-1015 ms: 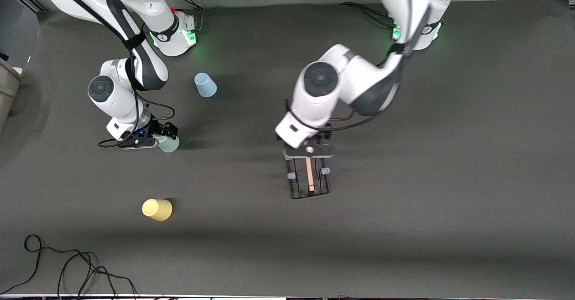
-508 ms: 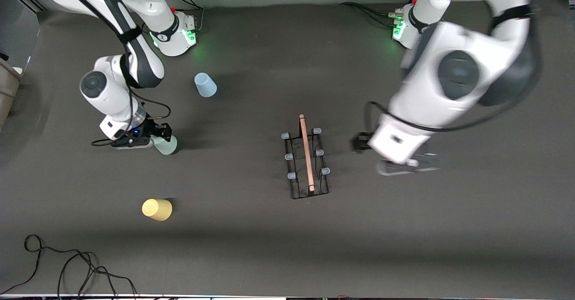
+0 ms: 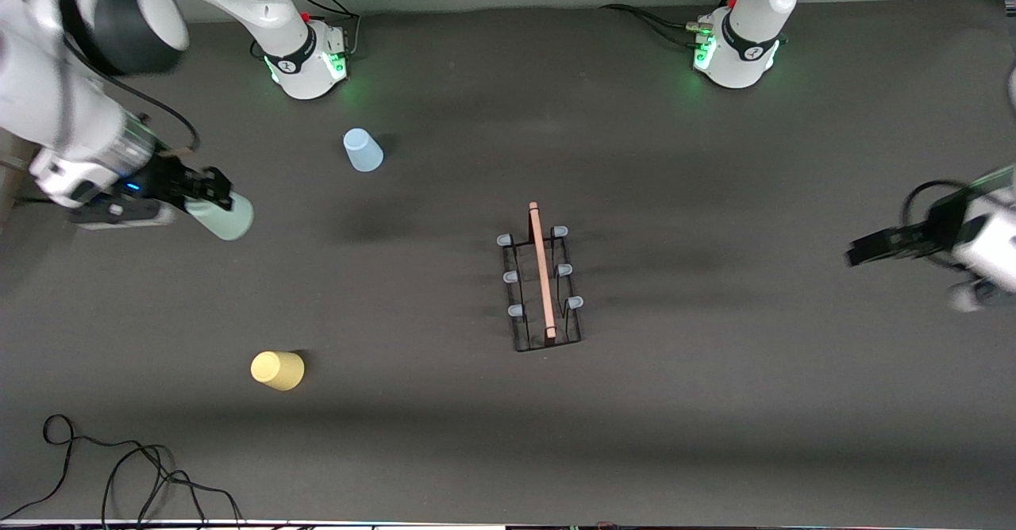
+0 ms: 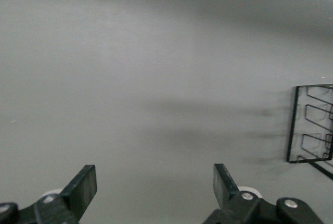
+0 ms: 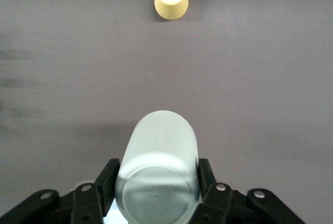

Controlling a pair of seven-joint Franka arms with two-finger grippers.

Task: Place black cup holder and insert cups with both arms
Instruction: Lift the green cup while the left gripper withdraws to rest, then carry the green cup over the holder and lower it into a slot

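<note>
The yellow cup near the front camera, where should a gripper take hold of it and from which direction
The yellow cup stands mouth-down on the table, closed base up. Its base is the narrower end and nothing stands close beside it. A gripper would probably do best coming down from above with open fingers and closing across the side wall, as the right gripper now holds the pale green cup.

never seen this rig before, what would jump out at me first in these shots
The black cup holder stands alone mid-table, all its blue-tipped pegs bare. The right claw is shut on the pale green cup, held in the air over the right arm's end of the table, while the left claw hangs open and empty at the left arm's end. The yellow cup and light blue cup sit loose on the table.
</note>
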